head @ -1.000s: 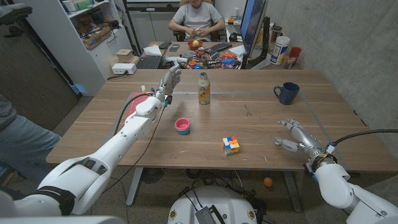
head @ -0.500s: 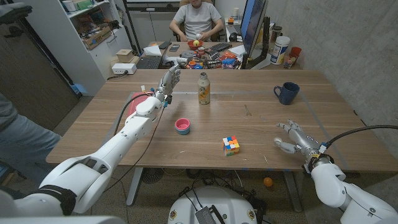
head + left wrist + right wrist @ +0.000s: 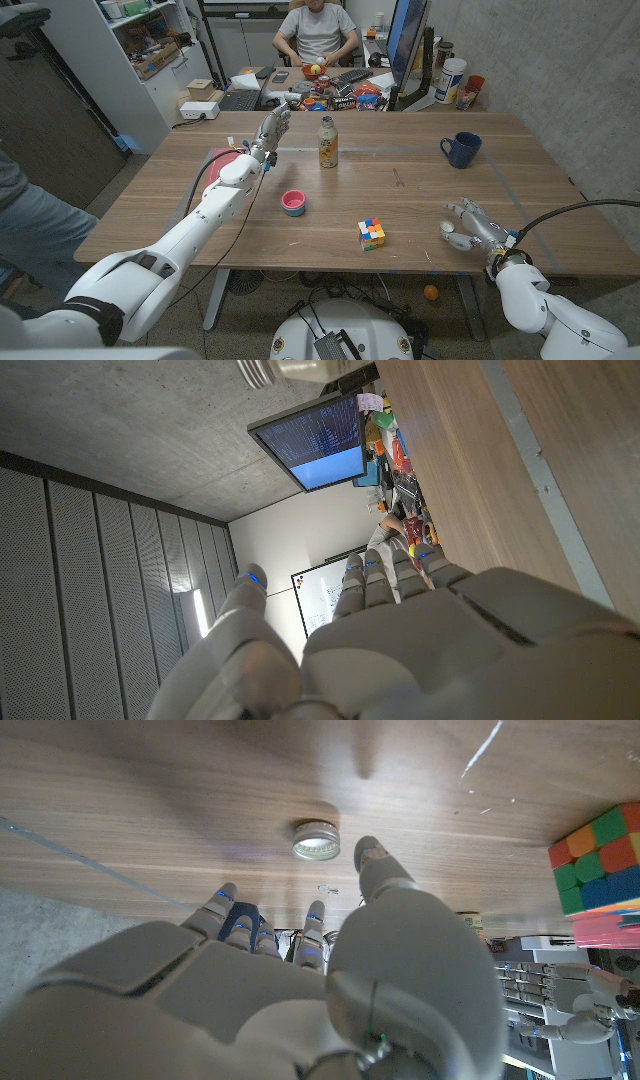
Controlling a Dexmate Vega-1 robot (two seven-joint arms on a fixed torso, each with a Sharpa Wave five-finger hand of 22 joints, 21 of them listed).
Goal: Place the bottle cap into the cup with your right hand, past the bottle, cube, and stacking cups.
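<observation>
The job looks barely begun: the bottle cap (image 3: 316,840) lies on the bare wood near the table's right front edge, just ahead of the right hand (image 3: 466,226), whose fingers are spread apart and hold nothing (thumb reaching beside the cap, not touching it as far as I can tell). The blue cup (image 3: 460,149) waits well apart, toward the right back corner. Grasp, carry and drop all remain. The left hand (image 3: 273,126) hangs raised and empty near the back edge, beside the bottle (image 3: 327,142); the cube (image 3: 371,234) sits by the front edge
</observation>
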